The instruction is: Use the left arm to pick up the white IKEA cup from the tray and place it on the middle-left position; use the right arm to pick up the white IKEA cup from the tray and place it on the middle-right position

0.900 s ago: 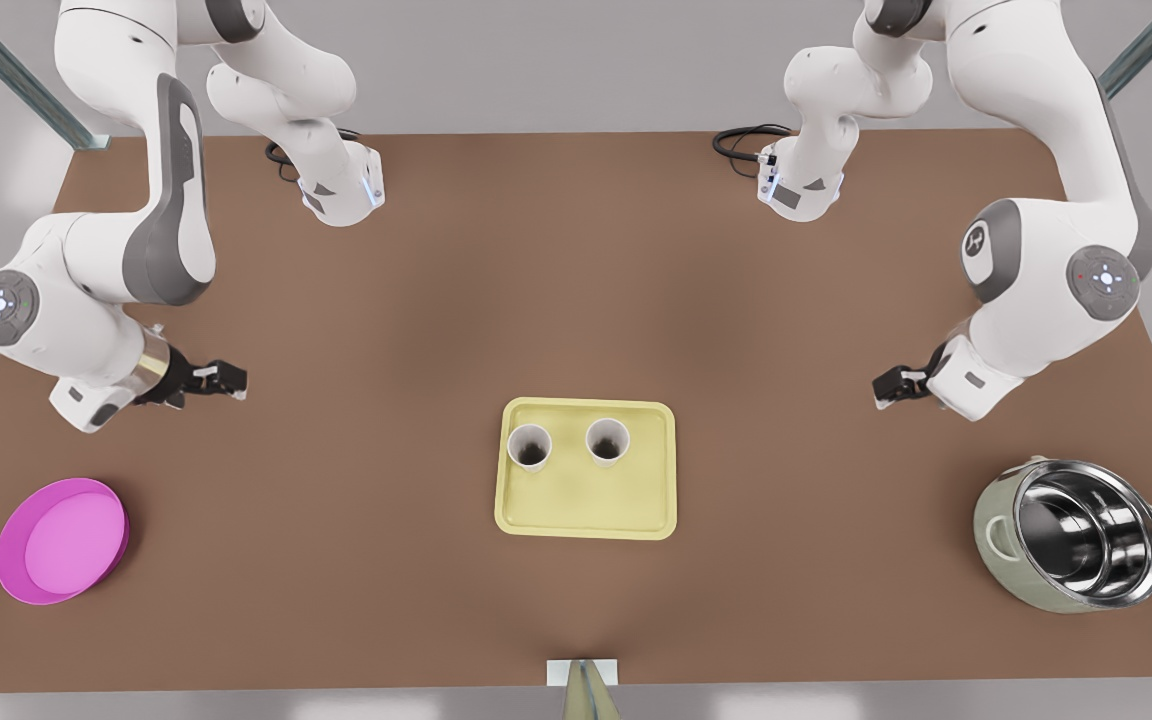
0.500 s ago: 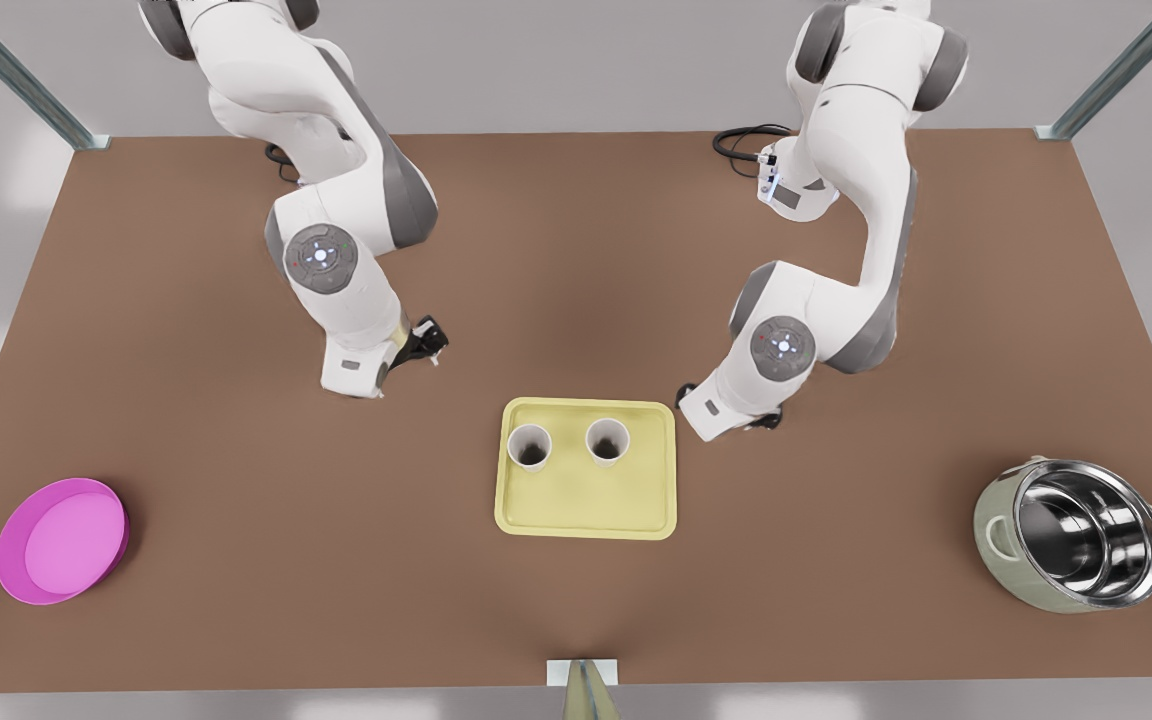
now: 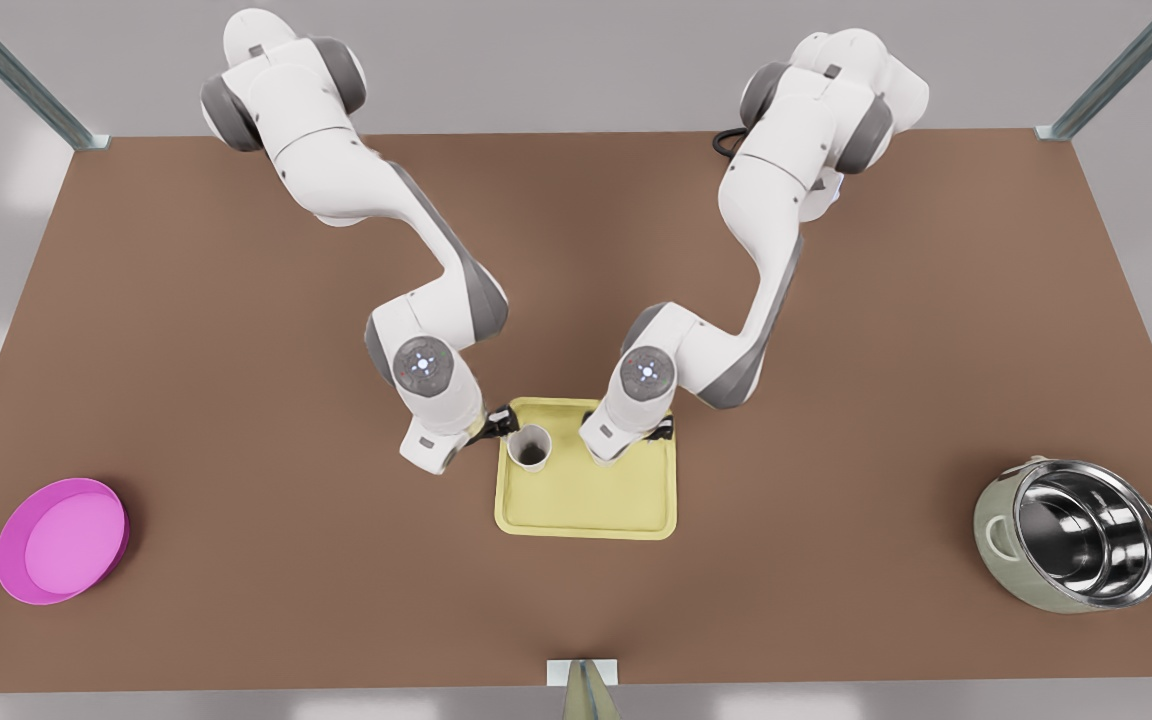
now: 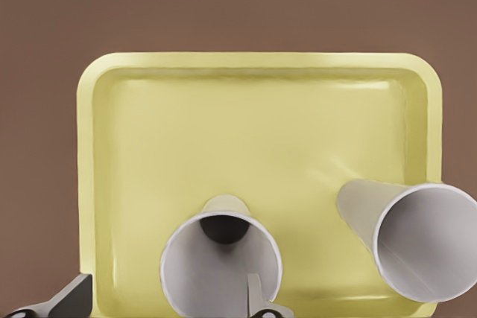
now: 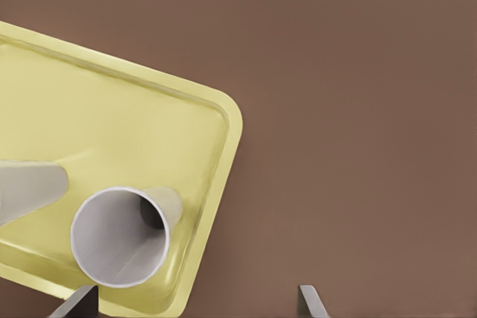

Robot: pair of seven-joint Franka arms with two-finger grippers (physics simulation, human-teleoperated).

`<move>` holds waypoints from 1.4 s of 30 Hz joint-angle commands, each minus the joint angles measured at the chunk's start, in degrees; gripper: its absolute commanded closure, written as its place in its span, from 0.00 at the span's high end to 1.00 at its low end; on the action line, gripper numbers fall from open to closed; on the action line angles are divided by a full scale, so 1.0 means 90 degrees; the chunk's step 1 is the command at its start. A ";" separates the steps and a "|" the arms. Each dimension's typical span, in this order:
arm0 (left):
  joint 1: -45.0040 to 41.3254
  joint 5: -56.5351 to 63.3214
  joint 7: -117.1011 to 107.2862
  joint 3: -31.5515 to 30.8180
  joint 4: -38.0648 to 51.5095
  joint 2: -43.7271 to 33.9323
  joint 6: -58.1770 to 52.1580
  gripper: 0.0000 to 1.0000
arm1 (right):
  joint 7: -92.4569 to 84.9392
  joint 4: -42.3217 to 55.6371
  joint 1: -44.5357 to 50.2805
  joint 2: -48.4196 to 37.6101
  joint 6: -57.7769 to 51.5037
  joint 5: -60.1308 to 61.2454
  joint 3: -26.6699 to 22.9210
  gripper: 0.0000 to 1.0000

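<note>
Both claws, left [image 3: 502, 420] and right [image 5: 197, 304], hang spread beside cups [image 3: 531, 446] on the tray [image 3: 586, 500], pink dish [image 3: 61, 540] and pot [image 3: 1076, 535] well apart.

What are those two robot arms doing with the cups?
Both arms are reaching over a yellow tray on the brown table. The left gripper, jaws open, sits beside one white cup, one finger reaching over its rim. The right gripper, also open, hangs above the other white cup. Both cups stand on the tray, not yet lifted. A pink dish and a steel pot sit off to the sides.
</note>
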 commanded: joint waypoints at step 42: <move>0.2973 -0.0142 0.2135 0.0280 0.0283 0.0312 0.0354 0.07 | 0.1437 -0.0224 0.0141 0.1014 0.0677 0.1073 0.0372 0.32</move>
